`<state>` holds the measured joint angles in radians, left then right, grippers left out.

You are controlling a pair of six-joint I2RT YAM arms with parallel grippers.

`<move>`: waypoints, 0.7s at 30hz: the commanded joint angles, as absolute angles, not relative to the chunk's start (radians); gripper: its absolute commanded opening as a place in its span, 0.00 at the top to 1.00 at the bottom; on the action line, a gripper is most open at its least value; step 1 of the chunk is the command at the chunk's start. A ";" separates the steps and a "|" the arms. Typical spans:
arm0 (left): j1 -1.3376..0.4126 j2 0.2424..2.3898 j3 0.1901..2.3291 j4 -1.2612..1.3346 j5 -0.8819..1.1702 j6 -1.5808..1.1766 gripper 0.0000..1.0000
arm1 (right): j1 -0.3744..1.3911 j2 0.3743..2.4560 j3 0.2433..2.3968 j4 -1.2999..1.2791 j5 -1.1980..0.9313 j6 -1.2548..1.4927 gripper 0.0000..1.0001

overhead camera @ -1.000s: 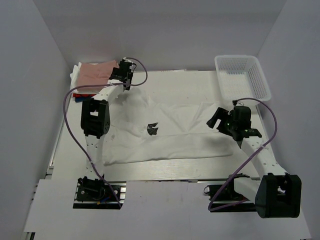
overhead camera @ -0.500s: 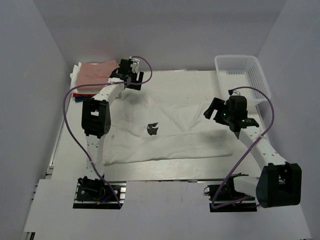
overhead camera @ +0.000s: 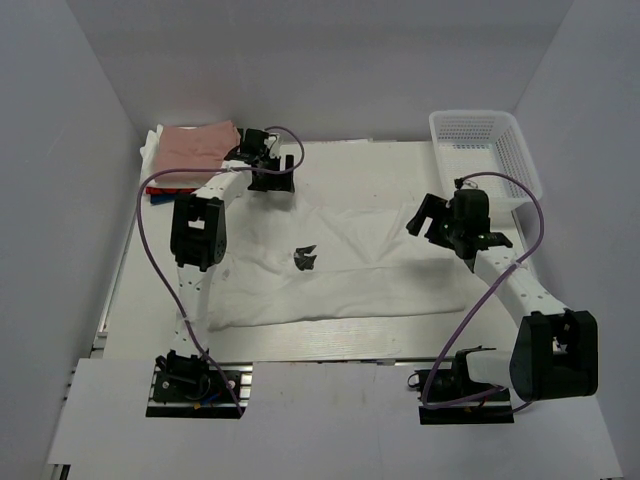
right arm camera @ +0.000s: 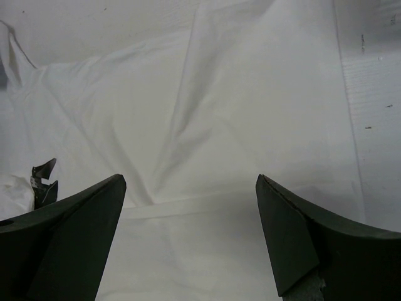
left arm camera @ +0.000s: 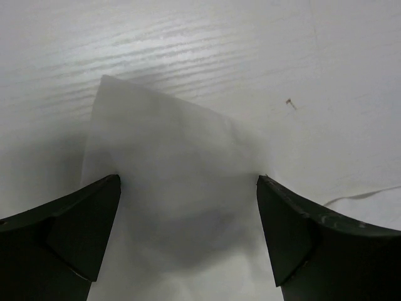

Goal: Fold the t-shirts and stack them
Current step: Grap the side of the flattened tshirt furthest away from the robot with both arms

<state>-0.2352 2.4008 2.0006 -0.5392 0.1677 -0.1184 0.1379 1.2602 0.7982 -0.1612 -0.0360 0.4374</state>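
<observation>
Judging by the white printed t-shirt [overhead camera: 340, 275] lying spread flat to the near left of the white mesh basket [overhead camera: 487, 152], I'd have the left gripper [overhead camera: 271, 181] and right gripper [overhead camera: 429, 222], both with jaws apart and empty, pinch matching edges low and fold evenly.
</observation>
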 commanded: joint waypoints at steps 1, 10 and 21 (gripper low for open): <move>-0.235 2.470 2.032 -0.569 0.183 -0.196 0.00 | 0.140 1.275 0.807 -0.104 -0.046 0.423 0.10; -0.235 2.565 2.109 -0.447 0.291 -0.054 0.00 | 0.140 1.308 0.805 -0.087 -0.048 0.394 0.10; -0.235 2.386 2.052 -0.387 0.206 -0.035 0.00 | 0.144 1.361 0.894 -0.115 -0.038 0.345 0.10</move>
